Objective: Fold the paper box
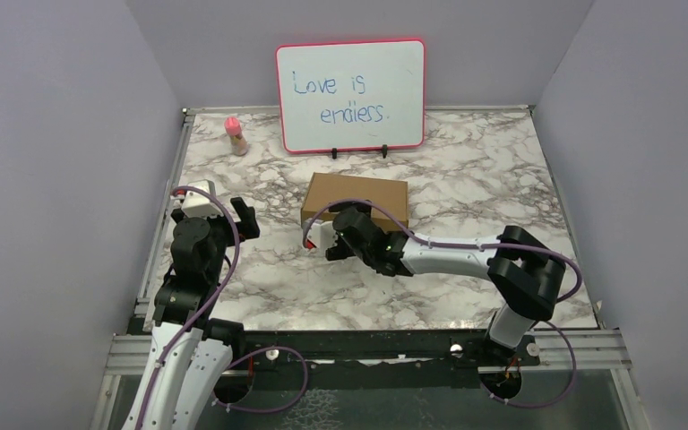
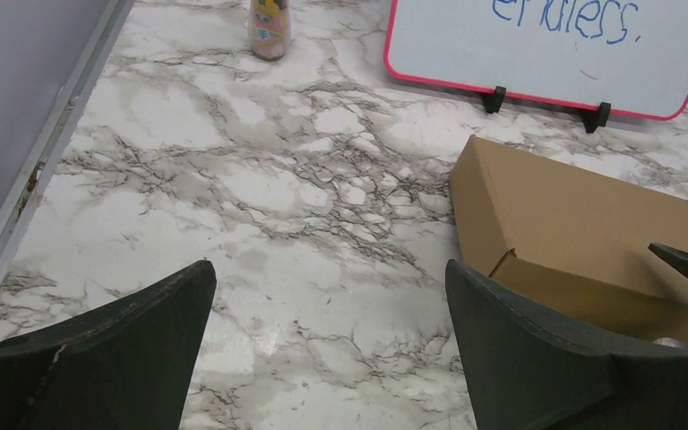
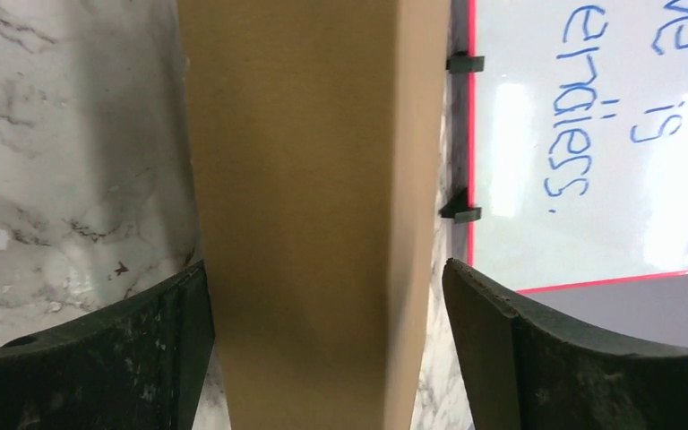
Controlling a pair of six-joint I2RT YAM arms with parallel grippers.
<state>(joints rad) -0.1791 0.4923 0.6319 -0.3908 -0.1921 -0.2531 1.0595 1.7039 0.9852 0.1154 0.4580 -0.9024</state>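
- The right claw (image 3: 324, 264) is spread wide; the paper box (image 3: 313, 161) lies between its fingers.
- The left claw (image 2: 329, 264) gapes, released; the box sits ahead-right, apart, on the tabletop (image 2: 233, 179).

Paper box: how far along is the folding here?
Done: the plain brown cardboard box sits closed as a shallow rectangle, lid flat. In hand: the right gripper is open at its near-left corner; the left gripper is open, off to the side. Left: probably only withdrawing; whether the tabs are tucked is not visible.

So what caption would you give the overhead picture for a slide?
Right tool open over a folded brown paper box on marble table, whiteboard behind.
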